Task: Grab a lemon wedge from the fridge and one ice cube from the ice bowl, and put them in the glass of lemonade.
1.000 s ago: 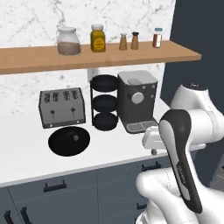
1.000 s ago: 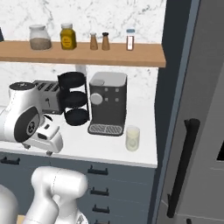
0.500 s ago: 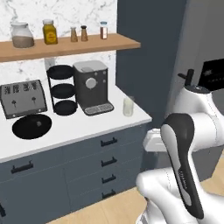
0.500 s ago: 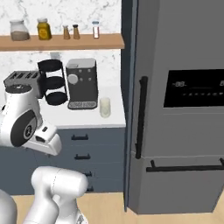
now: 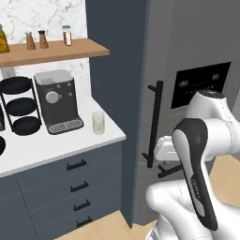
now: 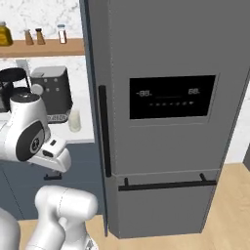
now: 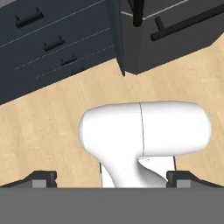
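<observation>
We face the closed fridge (image 6: 166, 112) mid-frame, end effector (image 7: 111, 177) released and empty for its handle (image 6: 104, 131), glass of lemonade (image 5: 98, 123) waiting on worktop (image 5: 56, 145).

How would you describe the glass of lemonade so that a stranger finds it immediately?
Start at the tall dark grey fridge and look to the white counter beside it. The glass of lemonade stands near the counter's corner, just right of the black coffee machine. It is a small clear tumbler of pale liquid, much shorter than the machine.
</observation>
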